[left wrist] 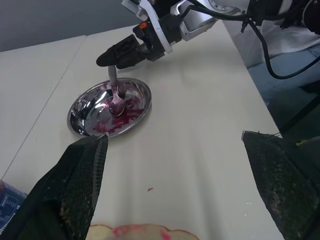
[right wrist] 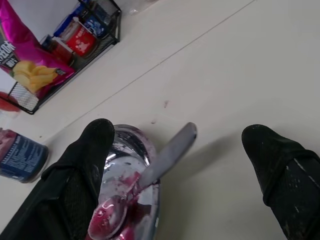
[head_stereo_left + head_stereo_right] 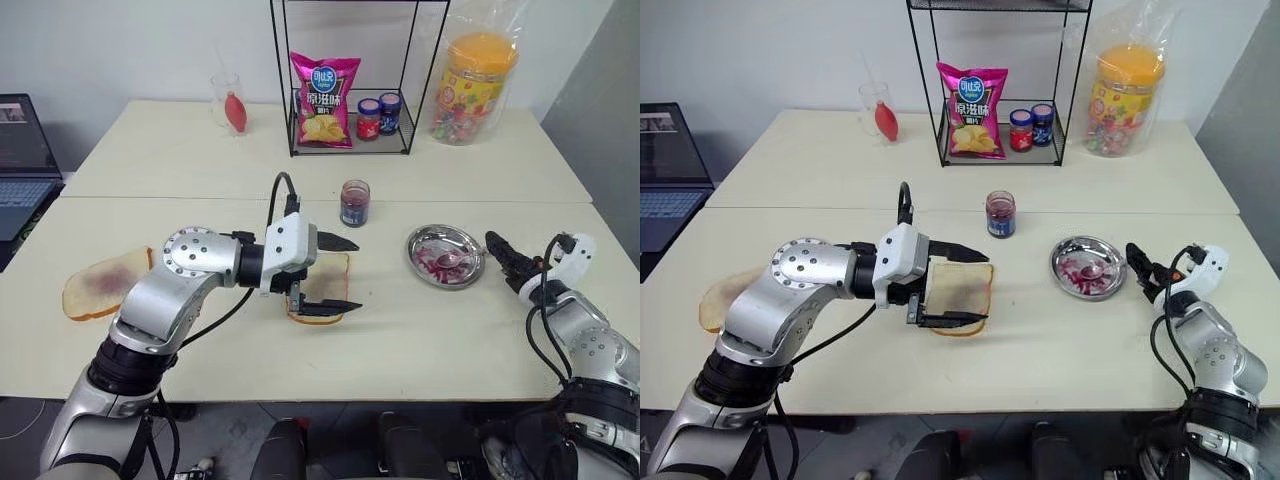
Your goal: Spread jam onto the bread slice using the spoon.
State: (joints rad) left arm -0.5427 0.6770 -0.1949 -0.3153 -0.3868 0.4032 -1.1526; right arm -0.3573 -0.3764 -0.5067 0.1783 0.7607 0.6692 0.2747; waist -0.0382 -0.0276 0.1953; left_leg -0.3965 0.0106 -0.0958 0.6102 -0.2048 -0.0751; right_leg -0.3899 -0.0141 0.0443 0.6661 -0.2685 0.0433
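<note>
The bread slice (image 3: 962,290), pale with a tan crust and a reddish smear, lies on the table in front of me. My left gripper (image 3: 338,273) is open and hovers well above it. The spoon (image 2: 150,182) rests in the shiny round dish (image 3: 413,256), bowl down in red jam smears and handle sticking out over the rim. My right gripper (image 2: 180,134) is open just beside the dish, with the handle's end between its spread fingers and untouched. The jam jar (image 3: 354,203) stands behind the bread.
A second bread slice (image 3: 100,285) with a purplish smear lies at the left. A wire rack (image 3: 350,110) at the back holds a crisp bag and two small lidded jars. A sweets tub (image 3: 475,88), a glass (image 3: 228,100) and a laptop (image 3: 22,160) stand around the edges.
</note>
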